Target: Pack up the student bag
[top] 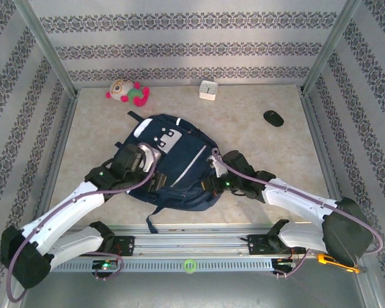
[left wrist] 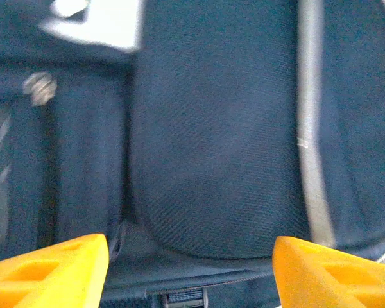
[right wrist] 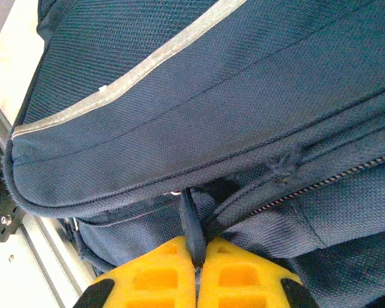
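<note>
The student bag point(top: 179, 160) — a large navy-blue fabric backpack with grey trim stripes and white buckle patches — lies flat in the middle of the beige table point(top: 263, 141), its dark straps trailing toward the arms' bases. The left gripper point(left wrist: 189, 256) hovers over the bag's left side with its yellow fingers point(left wrist: 58, 269) spread wide and nothing between them; beneath it lies the mesh-textured front pocket, with a grey stripe point(left wrist: 311, 128) running along the right. The right gripper point(right wrist: 197, 256) sits at the bag's near right edge, its yellow fingers pressed together on a thin dark pull tab point(right wrist: 190, 221) that comes out of a seam below the bulging pocket — a zipper line runs off to the right. Along the far edge of the table, well apart from the bag, are a round plush toy with pink and green limbs point(top: 127, 92), a small white box point(top: 208, 90) and a black oval object point(top: 274, 118).
</note>
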{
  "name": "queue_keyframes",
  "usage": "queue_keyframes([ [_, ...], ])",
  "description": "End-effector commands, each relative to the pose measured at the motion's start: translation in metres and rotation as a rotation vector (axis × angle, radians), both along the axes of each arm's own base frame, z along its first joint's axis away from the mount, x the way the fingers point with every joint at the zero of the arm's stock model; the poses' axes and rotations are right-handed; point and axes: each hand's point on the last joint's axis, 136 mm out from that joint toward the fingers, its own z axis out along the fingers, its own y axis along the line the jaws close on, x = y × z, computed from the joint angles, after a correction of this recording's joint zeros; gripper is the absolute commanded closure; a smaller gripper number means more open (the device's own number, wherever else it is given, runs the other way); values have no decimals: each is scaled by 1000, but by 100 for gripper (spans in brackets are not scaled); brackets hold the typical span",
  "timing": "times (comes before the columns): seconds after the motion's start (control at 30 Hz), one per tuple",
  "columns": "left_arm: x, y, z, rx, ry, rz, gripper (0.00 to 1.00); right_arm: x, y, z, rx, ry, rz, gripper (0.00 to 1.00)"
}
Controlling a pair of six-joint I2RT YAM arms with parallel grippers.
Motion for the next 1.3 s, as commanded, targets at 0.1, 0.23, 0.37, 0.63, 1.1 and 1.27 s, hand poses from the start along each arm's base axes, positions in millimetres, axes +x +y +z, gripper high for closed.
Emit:
queue_keyframes([
  [0.1,14,65,-19,-155,-17,577,32,-10,9,10,56,-53,-21,100],
  [0.23,31,63,-32,-215,-31,588,32,-18,17,9,67,-56,-16,100],
  [0.37,64,47,-43,-271,-47,530,33,-26,29,6,78,-53,6,100],
  [0.63,137,19,-33,-246,-76,368,31,-19,39,7,80,-112,9,100],
  [1.1,26,-49,35,-78,-462,-661,30,-7,39,8,73,-190,22,100],
  [1.27,-3,-79,18,-26,-466,-882,29,-7,37,15,80,-205,20,100],
])
